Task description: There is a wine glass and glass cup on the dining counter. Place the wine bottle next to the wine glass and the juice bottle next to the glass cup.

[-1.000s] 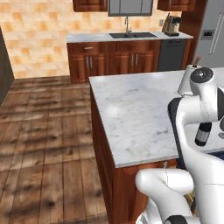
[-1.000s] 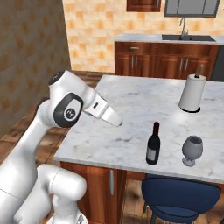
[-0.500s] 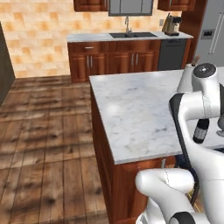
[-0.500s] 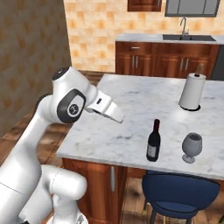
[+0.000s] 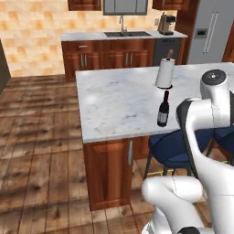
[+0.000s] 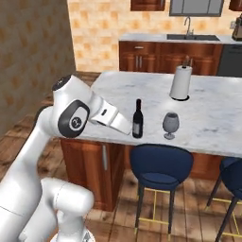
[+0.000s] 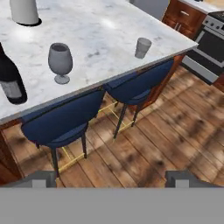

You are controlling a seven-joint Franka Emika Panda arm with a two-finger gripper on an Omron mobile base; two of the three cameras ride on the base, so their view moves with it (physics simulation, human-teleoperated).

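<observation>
wine bottle (image 6: 137, 119) beside wine glass (image 6: 170, 124) | glass cup (image 7: 142, 47) apart | gripper (image 7: 111, 179) spread, nothing held

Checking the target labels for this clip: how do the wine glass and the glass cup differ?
The wine glass has a stem and round foot under a smoky-grey bowl; the glass cup is a stemless, paler tumbler. The wine glass stands beside the wine bottle; the glass cup stands alone, farther along. Both stand upright on the dining counter.

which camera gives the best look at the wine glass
The hand view: the wine glass shows whole, with bowl, stem and foot clear. The right base view shows it smaller beside the wine bottle.
</observation>
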